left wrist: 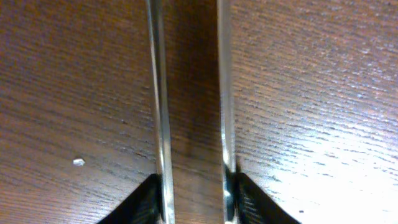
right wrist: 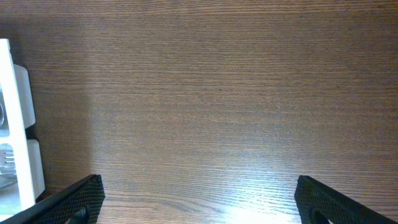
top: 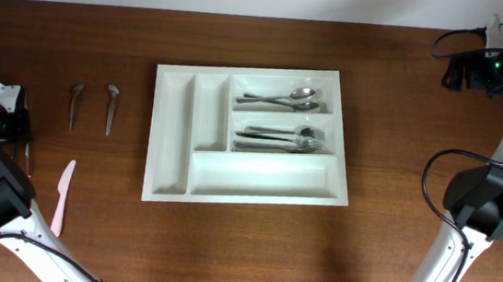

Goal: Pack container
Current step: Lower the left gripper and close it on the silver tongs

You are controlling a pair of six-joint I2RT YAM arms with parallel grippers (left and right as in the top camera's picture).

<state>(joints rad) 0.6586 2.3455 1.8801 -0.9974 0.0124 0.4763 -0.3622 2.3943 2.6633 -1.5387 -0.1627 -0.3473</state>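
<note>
The container [top: 171,129], a white cutlery tray, lies mid-table; spoons [top: 283,97] and forks [top: 284,138] lie in its right compartments. At the far left edge my left gripper [top: 11,122] hangs low over the table. In the left wrist view its black fingers [left wrist: 140,202] press from outside on two thin metal strips [left wrist: 160,112], cutlery seen edge on, with bare wood between them. My right gripper [right wrist: 199,186] stands open over bare table right of the tray edge [right wrist: 15,124]; overhead it shows at the far right back [top: 471,74].
Two metal cutlery pieces [top: 76,106] [top: 111,107] lie left of the tray. A pink plastic knife [top: 63,195] lies nearer the front left. The right arm's cables [top: 442,178] loop at the right side.
</note>
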